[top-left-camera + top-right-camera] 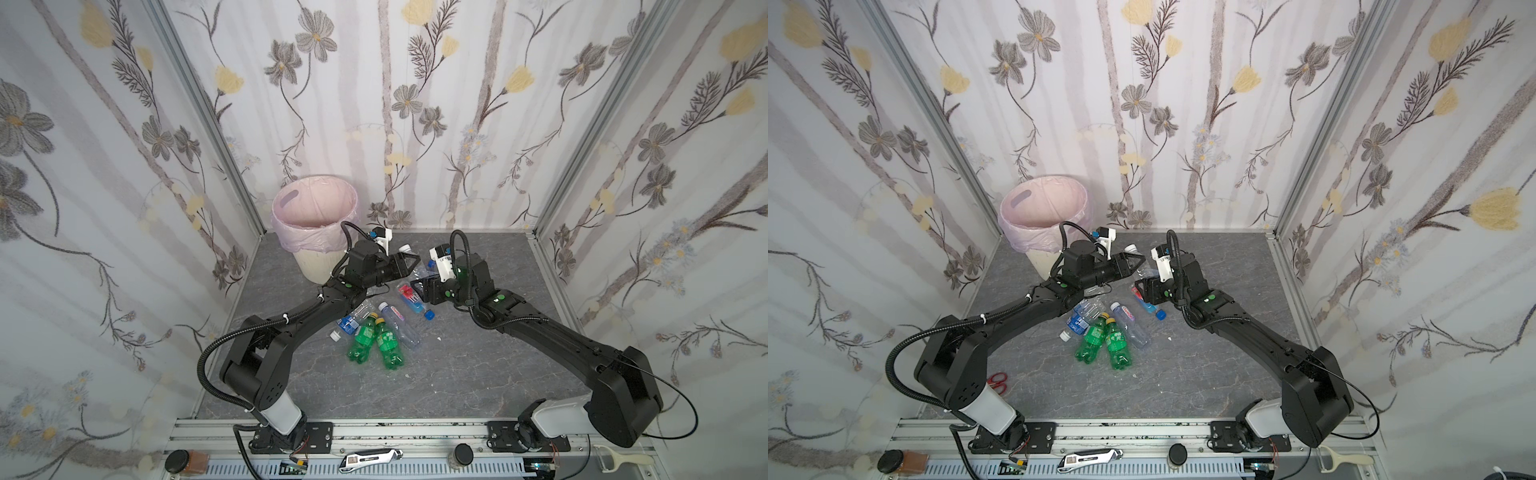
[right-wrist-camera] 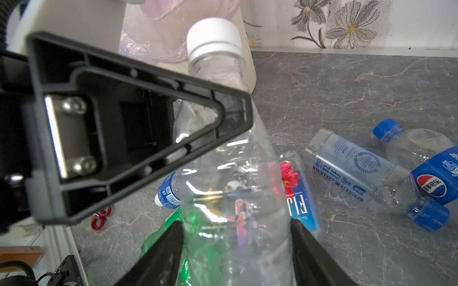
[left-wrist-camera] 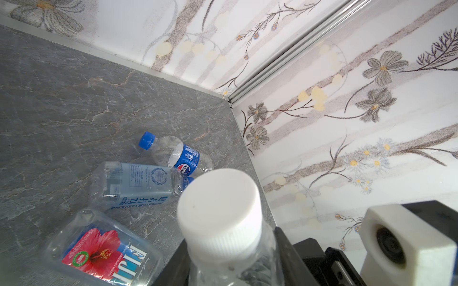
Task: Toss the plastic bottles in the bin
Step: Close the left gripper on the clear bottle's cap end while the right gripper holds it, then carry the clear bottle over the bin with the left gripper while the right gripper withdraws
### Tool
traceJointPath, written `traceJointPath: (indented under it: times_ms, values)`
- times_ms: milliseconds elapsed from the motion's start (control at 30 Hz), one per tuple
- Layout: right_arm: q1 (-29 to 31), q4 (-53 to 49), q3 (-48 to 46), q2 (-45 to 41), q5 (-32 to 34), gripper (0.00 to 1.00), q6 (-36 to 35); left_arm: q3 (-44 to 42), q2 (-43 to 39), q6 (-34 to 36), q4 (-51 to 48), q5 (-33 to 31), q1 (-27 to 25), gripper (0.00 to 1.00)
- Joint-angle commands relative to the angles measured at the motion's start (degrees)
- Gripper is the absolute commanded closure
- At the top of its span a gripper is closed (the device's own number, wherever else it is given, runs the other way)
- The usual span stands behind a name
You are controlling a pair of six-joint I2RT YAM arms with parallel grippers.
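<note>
A clear plastic bottle with a white cap (image 1: 405, 248) (image 1: 1131, 248) (image 3: 219, 210) (image 2: 230, 173) hangs above the table between both arms. My left gripper (image 1: 413, 266) (image 1: 1140, 262) (image 3: 230, 262) is shut on its neck just under the cap. My right gripper (image 1: 419, 289) (image 1: 1140, 289) (image 2: 238, 252) flanks its lower body; whether its fingers press it I cannot tell. Several more plastic bottles lie below, among them two green ones (image 1: 365, 336) (image 1: 388, 343), a Fiji bottle (image 3: 104, 252) (image 2: 297, 195) and a Pepsi bottle (image 3: 178, 153) (image 2: 433, 173). The bin (image 1: 309, 262) (image 1: 1038, 259), cream with a pink bag, stands at the back left.
Flowered walls close in the grey table (image 1: 457, 374) on three sides. Red scissors (image 1: 997, 382) (image 2: 100, 219) lie near the left arm's base. A folding knife (image 1: 370, 457), a peeler (image 1: 619, 459) and two jars sit on the front rail.
</note>
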Motion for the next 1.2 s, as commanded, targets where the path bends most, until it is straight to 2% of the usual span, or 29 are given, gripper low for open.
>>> traceJointPath:
  times_ms: [0,100,367,667,867,1000,1167]
  values:
    - [0.22,2.2,0.23,-0.35,-0.2,0.27,0.2,-0.26,-0.88,-0.02,1.96,0.13,0.59,0.58]
    - [0.28,1.43,0.19,-0.92,0.41,0.22,-0.08,-0.45,-1.45,1.0,1.92,-0.63,1.03,0.58]
    - [0.2,3.48,-1.61,-1.76,2.62,0.0,-3.35,-0.41,-3.63,4.49,1.39,-2.52,3.92,0.58]
    - [2.43,16.0,-3.81,-4.66,7.45,0.0,-12.93,-0.83,-8.05,11.74,0.88,-7.32,4.58,0.58]
    - [3.84,29.9,-12.01,-8.23,9.33,0.0,-14.95,-1.03,-11.42,14.64,0.84,-9.32,4.61,0.58]
    - [5.74,26.83,-10.31,-8.57,10.99,0.0,-15.82,-1.46,-14.14,17.61,0.82,-11.68,4.57,0.58]
    - [7.73,30.28,-13.0,-8.59,12.24,0.0,-17.08,-1.77,-18.27,21.81,0.73,-16.21,4.69,0.58]
